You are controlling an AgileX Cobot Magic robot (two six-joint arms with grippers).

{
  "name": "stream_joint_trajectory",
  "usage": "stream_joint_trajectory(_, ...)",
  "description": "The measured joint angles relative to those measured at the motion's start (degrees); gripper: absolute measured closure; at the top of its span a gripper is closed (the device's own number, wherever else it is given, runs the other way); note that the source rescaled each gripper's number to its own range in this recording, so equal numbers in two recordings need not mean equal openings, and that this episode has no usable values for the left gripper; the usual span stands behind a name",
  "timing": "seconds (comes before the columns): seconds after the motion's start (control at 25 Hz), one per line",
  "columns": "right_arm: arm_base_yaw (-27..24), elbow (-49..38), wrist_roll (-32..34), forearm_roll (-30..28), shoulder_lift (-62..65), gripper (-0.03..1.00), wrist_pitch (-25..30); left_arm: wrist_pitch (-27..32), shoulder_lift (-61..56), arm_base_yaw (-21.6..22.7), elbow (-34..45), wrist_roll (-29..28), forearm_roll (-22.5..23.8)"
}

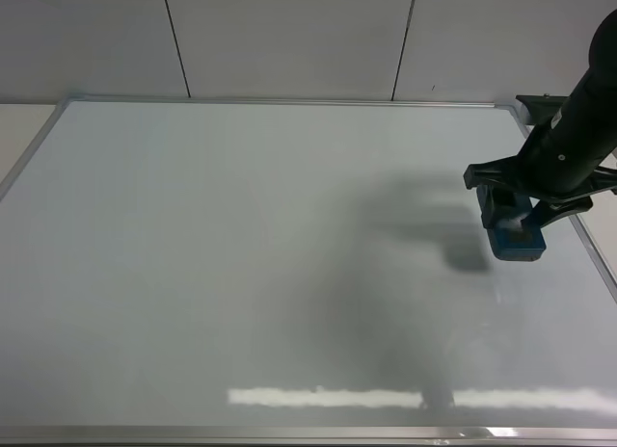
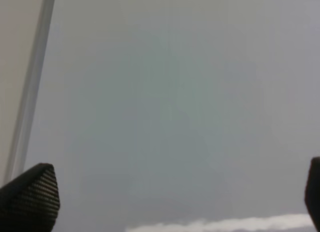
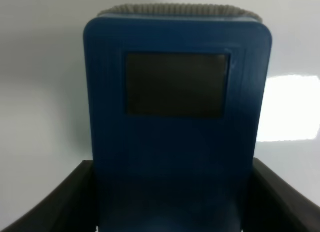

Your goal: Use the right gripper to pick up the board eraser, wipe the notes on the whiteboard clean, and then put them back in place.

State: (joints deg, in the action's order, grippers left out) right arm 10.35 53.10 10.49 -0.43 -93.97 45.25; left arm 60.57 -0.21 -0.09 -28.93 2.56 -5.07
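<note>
The whiteboard (image 1: pixel 241 274) fills most of the exterior high view, and no notes show on it. My right gripper (image 1: pixel 516 214) is shut on the teal-blue board eraser (image 1: pixel 518 237) over the board's right side, near the right frame. The eraser's shadow lies apart to its left, so it seems to hang a little above the surface. In the right wrist view the eraser (image 3: pixel 175 142) sits between the two black fingers (image 3: pixel 50 207), with a dark grey patch facing the camera. My left gripper (image 2: pixel 172 197) is open and empty over the board, next to its frame (image 2: pixel 32 87).
A grey panelled wall (image 1: pixel 289 38) stands behind the board. A strip of beige table (image 1: pixel 19 129) shows past the left frame. The silver frame (image 1: pixel 289 433) runs along the front edge, with a bright strip of glare (image 1: pixel 328 397) just inside it.
</note>
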Motion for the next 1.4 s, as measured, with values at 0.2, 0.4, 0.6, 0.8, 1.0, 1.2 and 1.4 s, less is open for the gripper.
stream_joint_trajectory(0.2,-0.1,0.0,0.0,0.8,-3.6,0.97,-2.3,0.0,0.0,0.0,0.0,0.0,0.0)
stream_joint_trajectory(0.4,-0.1,0.0,0.0,1.2,-7.0,0.97,-5.1,0.0,0.0,0.0,0.0,0.0,0.0)
stream_joint_trajectory(0.6,-0.1,0.0,0.0,1.2,-9.0,0.97,-5.4,0.0,0.0,0.0,0.0,0.0,0.0)
stream_joint_trajectory(0.8,-0.1,0.0,0.0,1.2,-9.0,0.97,-5.3,0.0,0.0,0.0,0.0,0.0,0.0)
stream_joint_trajectory(1.0,-0.1,0.0,0.0,1.2,-9.0,0.96,-5.2,0.0,0.0,0.0,0.0,0.0,0.0)
stream_joint_trajectory(1.2,-0.1,0.0,0.0,0.8,-9.0,0.16,-5.4,0.0,0.0,0.0,0.0,0.0,0.0)
stream_joint_trajectory(1.4,-0.1,0.0,0.0,0.4,-9.0,-0.01,-5.4,0.0,0.0,0.0,0.0,0.0,0.0)
